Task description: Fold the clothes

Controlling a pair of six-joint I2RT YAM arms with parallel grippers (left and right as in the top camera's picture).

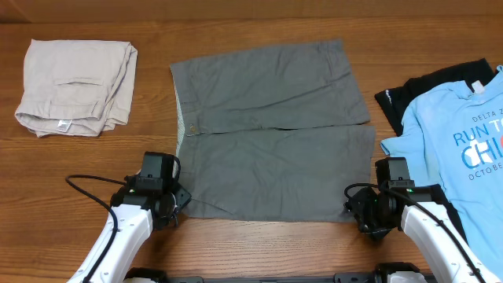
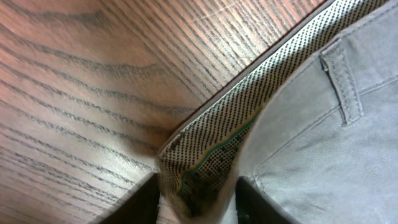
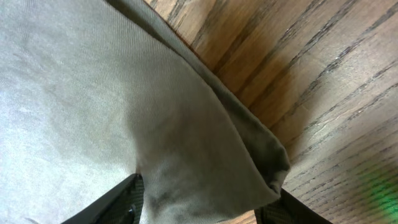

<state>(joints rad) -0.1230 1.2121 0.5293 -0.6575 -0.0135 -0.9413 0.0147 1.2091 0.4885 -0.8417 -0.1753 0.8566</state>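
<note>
While spread flat, the grey shorts (image 1: 267, 94) show dotted waistband lining.

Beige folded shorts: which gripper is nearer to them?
Left. The left gripper is closing on the grey shorts' waistband corner, toward the robot and right of the beige shorts; the right gripper is open around the hem corner on the opposite side, much farther.
</note>
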